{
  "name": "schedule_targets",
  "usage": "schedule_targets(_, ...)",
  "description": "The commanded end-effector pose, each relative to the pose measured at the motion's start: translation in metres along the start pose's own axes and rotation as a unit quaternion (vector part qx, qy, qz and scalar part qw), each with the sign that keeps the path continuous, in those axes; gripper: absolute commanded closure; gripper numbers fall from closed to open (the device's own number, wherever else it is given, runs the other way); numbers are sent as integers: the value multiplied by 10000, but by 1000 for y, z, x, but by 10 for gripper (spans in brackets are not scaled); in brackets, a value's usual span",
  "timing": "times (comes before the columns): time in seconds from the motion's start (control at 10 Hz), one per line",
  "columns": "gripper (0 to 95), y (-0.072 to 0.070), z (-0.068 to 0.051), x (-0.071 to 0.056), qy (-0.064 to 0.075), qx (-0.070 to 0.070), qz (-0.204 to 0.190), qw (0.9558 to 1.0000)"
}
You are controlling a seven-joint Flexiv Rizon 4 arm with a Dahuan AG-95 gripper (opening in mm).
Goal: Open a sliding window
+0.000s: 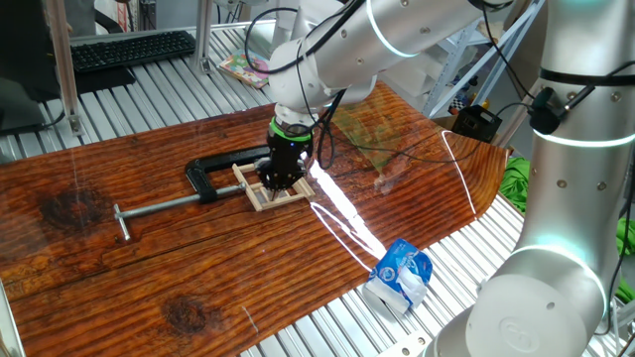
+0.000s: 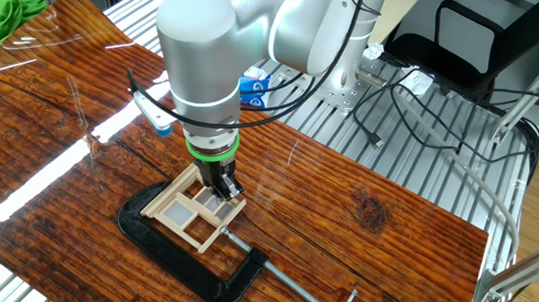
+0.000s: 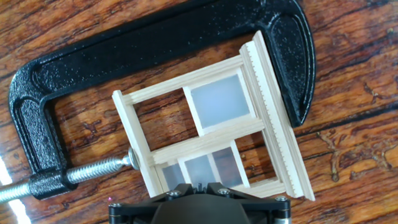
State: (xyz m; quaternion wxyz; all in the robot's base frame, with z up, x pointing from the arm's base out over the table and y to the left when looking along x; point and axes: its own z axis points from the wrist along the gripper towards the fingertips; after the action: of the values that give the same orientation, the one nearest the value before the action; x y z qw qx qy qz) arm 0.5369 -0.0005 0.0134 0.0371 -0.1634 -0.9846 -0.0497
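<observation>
The sliding window is a small pale wood frame with crossbars, lying flat on the brown wood-grain table. A black C-clamp holds it. My gripper points straight down onto the window, fingers close together, tips touching its near end. In the other fixed view the fingertips rest on the window near the clamp's screw. In the hand view the window fills the centre. Frosted panes overlap just ahead of my gripper, and the clamp curves round it.
The clamp's long metal screw bar runs left to a T-handle. A blue and white packet lies at the table's near right edge. A keyboard, a black box, cables and green cloth lie around the table.
</observation>
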Motion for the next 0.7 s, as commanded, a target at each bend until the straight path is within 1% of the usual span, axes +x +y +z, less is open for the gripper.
schedule_targets(0.1,950,-3,-1,-2,-70,15,-89,9999)
schedule_targets(0.2,950,-4,-1,-3,-81,31,-177,9998)
schedule_targets(0.4,950,-9,-3,-6,-45,48,-366,9993)
schedule_targets(0.7,950,-15,-5,-8,-43,91,-606,9981)
